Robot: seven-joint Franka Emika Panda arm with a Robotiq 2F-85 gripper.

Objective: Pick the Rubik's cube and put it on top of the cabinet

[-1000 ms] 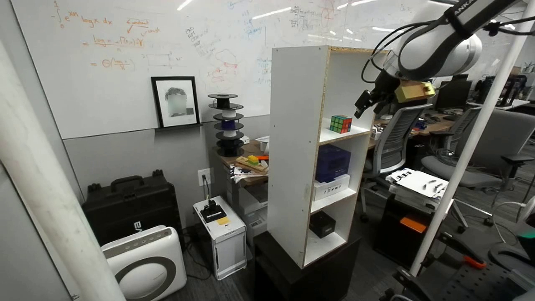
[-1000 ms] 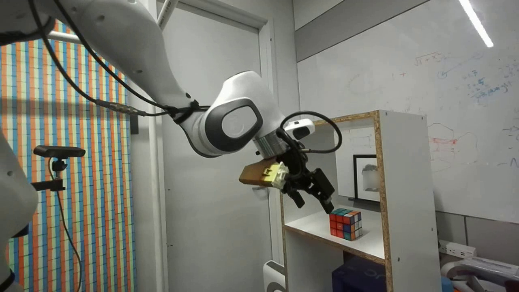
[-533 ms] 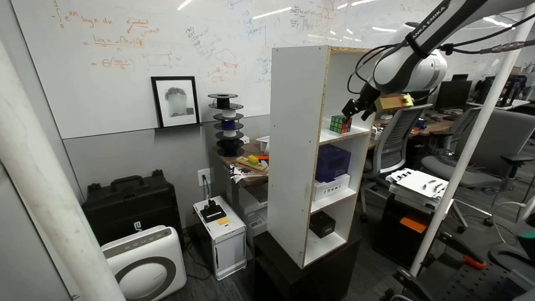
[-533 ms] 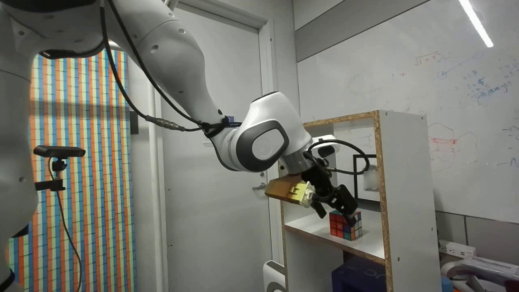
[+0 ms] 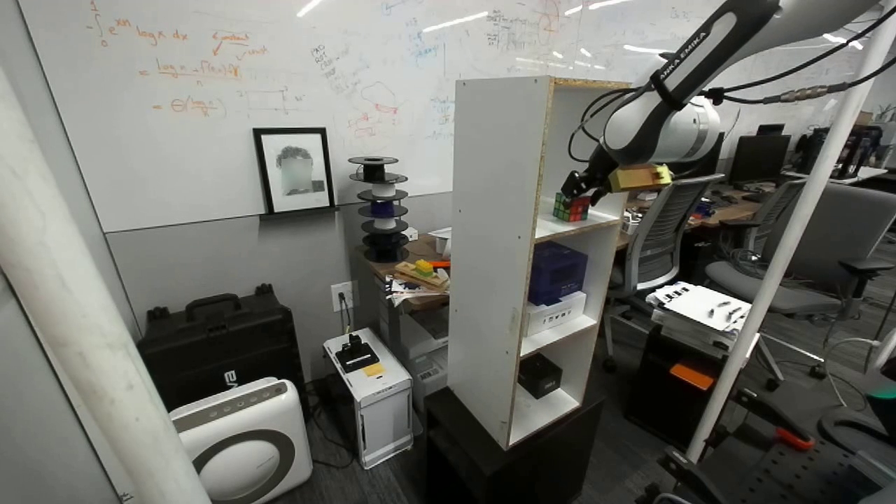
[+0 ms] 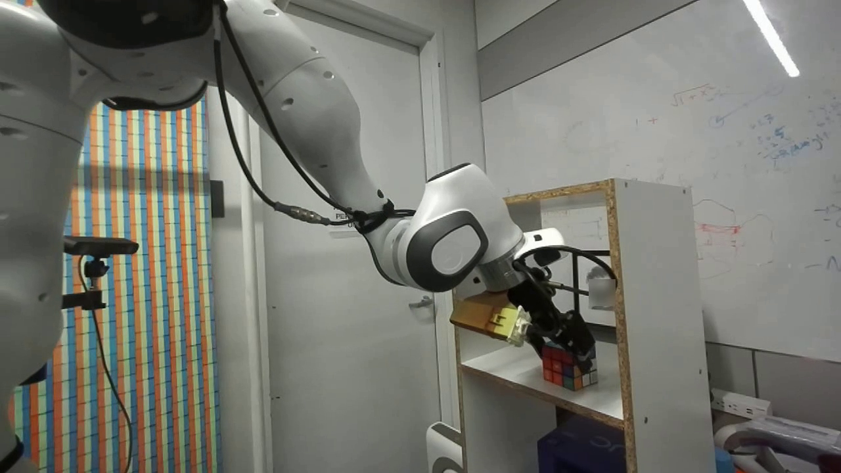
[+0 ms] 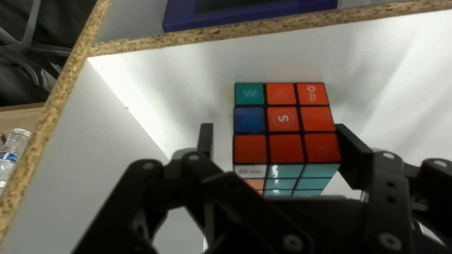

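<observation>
The Rubik's cube (image 5: 570, 210) sits on the top open shelf of the tall white cabinet (image 5: 498, 245). In an exterior view the cube (image 6: 556, 368) is partly hidden by my fingers, in front of the cabinet's side panel (image 6: 663, 295). My black gripper (image 5: 582, 196) reaches down into this bay from the open front; it also shows in an exterior view (image 6: 562, 358). In the wrist view my gripper (image 7: 275, 137) is open around the cube (image 7: 283, 119). The right finger is against or very close to the cube's side; a gap separates the left finger from it.
A dark blue box (image 5: 558, 273) stands on a white box (image 5: 556, 318) on the shelf below. A small black box (image 5: 539, 376) is on the lowest shelf. The cabinet's side walls and top board (image 6: 558, 192) frame the bay around my gripper.
My arm has moved forward and down into the top bay, bringing the open fingers from above and in front of the cube to around it. The cube has shifted slightly along the shelf.
</observation>
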